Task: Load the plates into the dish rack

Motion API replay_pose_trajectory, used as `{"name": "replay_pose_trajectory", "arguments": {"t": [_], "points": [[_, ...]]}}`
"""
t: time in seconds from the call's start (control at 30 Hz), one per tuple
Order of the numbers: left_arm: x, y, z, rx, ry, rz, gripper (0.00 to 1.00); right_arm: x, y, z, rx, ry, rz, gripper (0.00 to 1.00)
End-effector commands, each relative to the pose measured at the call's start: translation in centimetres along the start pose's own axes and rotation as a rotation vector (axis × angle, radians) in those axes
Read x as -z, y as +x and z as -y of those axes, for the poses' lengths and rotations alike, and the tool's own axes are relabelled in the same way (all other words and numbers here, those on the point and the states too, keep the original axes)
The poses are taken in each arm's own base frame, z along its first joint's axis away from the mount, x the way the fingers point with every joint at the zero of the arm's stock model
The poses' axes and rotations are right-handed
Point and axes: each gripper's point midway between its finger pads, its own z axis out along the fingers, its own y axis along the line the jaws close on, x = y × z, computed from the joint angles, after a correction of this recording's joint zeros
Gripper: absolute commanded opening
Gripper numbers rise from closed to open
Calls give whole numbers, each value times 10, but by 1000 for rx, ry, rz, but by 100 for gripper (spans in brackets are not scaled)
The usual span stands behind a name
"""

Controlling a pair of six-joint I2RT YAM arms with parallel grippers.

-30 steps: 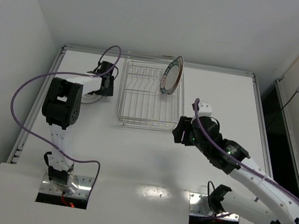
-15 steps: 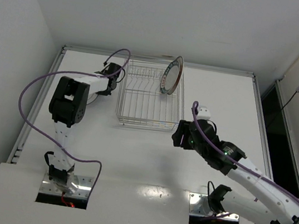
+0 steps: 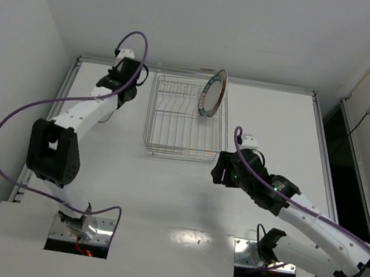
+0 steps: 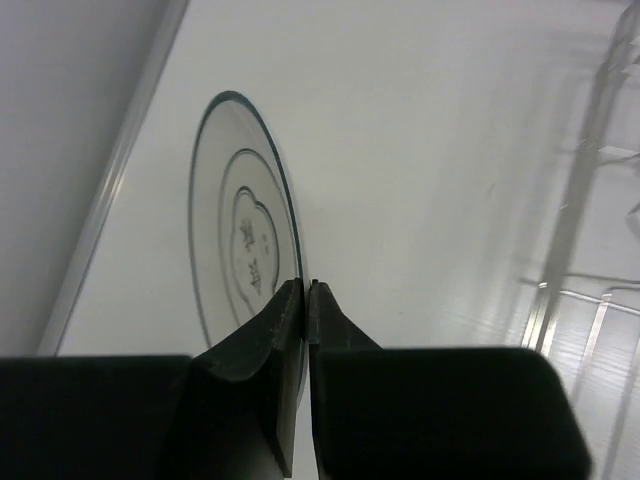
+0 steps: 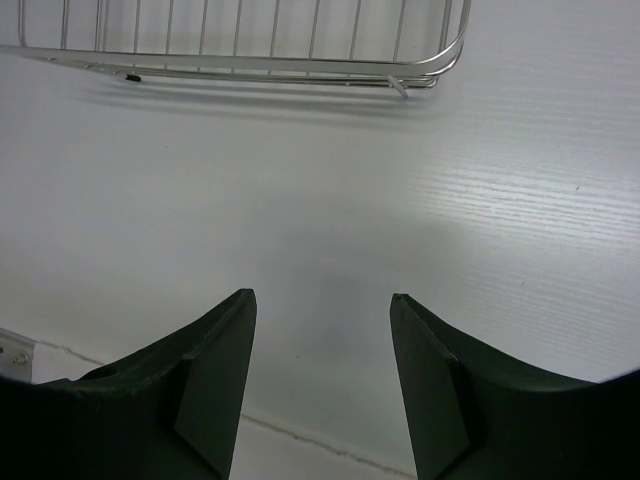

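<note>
A white plate with thin dark rings (image 4: 235, 250) stands on edge over the table at the far left, its face turned left in the left wrist view. My left gripper (image 4: 305, 287) is shut on its near rim; from above that gripper (image 3: 123, 77) sits left of the dish rack (image 3: 186, 121). A teal-rimmed plate (image 3: 213, 92) stands upright in the rack's far right corner. My right gripper (image 3: 219, 168) hovers open over bare table just in front of the rack's near right corner (image 5: 430, 70), with nothing between its fingers (image 5: 322, 300).
The table's raised left edge (image 4: 110, 190) and the side wall run close beside the held plate. The rack's wire side (image 4: 575, 230) lies to the plate's right. Purple cables loop off both arms. Two base cutouts (image 3: 79, 238) sit at the near edge.
My left gripper has shut on the ringed plate's rim, and the left arm has stretched up and toward the far left corner. The right arm has drifted slightly nearer, still open.
</note>
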Motion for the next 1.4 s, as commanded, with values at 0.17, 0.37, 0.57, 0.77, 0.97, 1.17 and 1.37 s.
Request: {"name": "replay_pose_trajectory", "arguments": {"t": [0.17, 0.37, 0.57, 0.77, 0.97, 1.17, 1.37], "points": [[156, -183, 16, 310, 480, 501, 0, -13, 0, -11, -21, -29, -15, 53], [238, -236, 80, 477, 987, 649, 0, -6, 0, -5, -58, -35, 22, 53], [241, -236, 130, 596, 1277, 654, 0, 2, -3, 3, -88, -47, 80, 56], [214, -207, 176, 695, 1407, 530, 0, 3, -4, 12, -111, -39, 96, 56], [193, -178, 200, 703, 1388, 451, 0, -1, -1, 19, -123, -37, 81, 56], [174, -151, 209, 731, 1353, 393, 0, -2, -2, 23, -150, -51, 84, 56], [160, -136, 217, 741, 1344, 352, 0, -4, -2, 27, -158, -54, 79, 56]]}}
